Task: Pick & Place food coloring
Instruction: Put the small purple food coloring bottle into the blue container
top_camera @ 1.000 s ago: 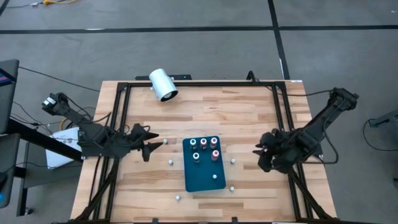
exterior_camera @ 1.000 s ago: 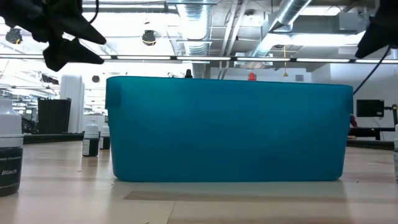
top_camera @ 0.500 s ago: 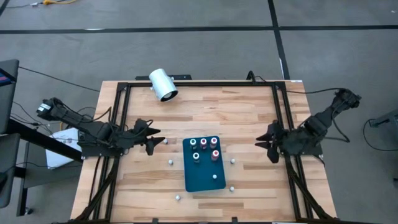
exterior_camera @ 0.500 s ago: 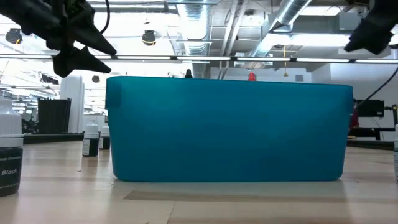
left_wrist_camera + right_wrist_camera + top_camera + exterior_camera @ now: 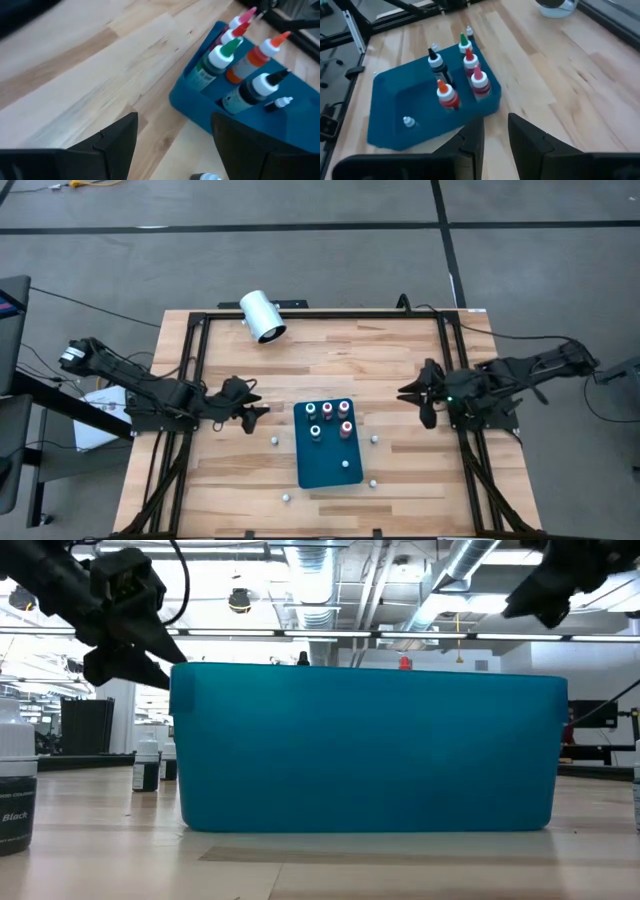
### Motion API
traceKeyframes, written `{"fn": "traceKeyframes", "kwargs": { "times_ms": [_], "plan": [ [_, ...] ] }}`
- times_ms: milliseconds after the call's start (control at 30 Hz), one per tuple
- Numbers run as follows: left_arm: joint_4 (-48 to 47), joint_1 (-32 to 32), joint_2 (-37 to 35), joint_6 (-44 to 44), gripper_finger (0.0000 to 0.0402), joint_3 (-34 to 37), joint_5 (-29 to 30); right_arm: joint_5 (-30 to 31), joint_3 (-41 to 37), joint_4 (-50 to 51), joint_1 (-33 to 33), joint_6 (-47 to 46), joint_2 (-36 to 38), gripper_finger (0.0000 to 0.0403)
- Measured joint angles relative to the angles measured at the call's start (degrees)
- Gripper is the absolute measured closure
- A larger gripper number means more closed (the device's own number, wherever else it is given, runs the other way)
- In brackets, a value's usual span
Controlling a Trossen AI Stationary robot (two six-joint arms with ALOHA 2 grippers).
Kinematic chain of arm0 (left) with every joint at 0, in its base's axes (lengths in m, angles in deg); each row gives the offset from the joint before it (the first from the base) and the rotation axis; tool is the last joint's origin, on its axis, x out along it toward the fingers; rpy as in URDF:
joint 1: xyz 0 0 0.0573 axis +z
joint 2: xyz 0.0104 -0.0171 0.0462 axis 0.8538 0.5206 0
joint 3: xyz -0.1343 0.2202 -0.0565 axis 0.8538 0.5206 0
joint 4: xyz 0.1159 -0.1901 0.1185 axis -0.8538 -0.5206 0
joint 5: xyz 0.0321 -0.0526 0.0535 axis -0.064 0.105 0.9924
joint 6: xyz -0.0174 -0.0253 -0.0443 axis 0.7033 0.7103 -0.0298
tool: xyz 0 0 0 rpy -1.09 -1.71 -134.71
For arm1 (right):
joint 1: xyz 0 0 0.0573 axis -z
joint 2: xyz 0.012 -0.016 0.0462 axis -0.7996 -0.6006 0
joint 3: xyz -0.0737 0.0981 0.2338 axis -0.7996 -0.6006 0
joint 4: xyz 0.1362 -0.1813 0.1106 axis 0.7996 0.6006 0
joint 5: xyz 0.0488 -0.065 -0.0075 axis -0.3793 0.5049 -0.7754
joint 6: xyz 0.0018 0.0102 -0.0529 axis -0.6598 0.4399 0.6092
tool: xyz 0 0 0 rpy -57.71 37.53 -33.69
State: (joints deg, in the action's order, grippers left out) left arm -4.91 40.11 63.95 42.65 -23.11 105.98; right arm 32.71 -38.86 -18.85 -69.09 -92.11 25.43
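Note:
Several small food coloring bottles point(image 5: 328, 416) stand upright in the far end of a teal tray point(image 5: 325, 465). Green point(image 5: 216, 59), orange point(image 5: 254, 59), black point(image 5: 250, 92) and red point(image 5: 479, 82) show in the wrist views. A small white cap point(image 5: 408, 121) lies on the tray floor. My left gripper point(image 5: 255, 412) hovers left of the tray, open, with nothing between its fingers point(image 5: 115, 142). My right gripper point(image 5: 420, 400) hovers right of the tray, above the table; its fingers point(image 5: 472, 137) stand a narrow gap apart around nothing.
Loose white caps point(image 5: 274, 440) point(image 5: 374, 439) point(image 5: 286, 497) lie on the wood around the tray, point(image 5: 372, 482). A large white cylinder point(image 5: 262, 316) lies at the far left. In the low view, dark bottles point(image 5: 147, 765) and one marked Black point(image 5: 15, 790) stand left of the tray wall point(image 5: 370, 745).
My right gripper has swung toward the table's far edge and turned about, its arm folding back toward the right edge. My left gripper has crept right toward the tray and sunk a little. The bottles and the tray have stayed put.

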Motion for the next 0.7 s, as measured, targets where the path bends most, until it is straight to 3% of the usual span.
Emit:
{"fn": "traceKeyframes", "kwargs": {
  "times_ms": [300, 700],
  "plan": [
    [-0.6, 1.8, 1.0, 0.2, 0.0159, -0.1, -2.7, -2.5, -10.2, -15.3, 4.4, 1.4, 0.5, 0.0326],
    [-17.4, 7.1, 0.9, 1.6, 0.0159, -6.2, -10.1, -2.5, -16.7, -25.3, 4.9, 3.5, 4.4, 0.0326]
  ]
}}
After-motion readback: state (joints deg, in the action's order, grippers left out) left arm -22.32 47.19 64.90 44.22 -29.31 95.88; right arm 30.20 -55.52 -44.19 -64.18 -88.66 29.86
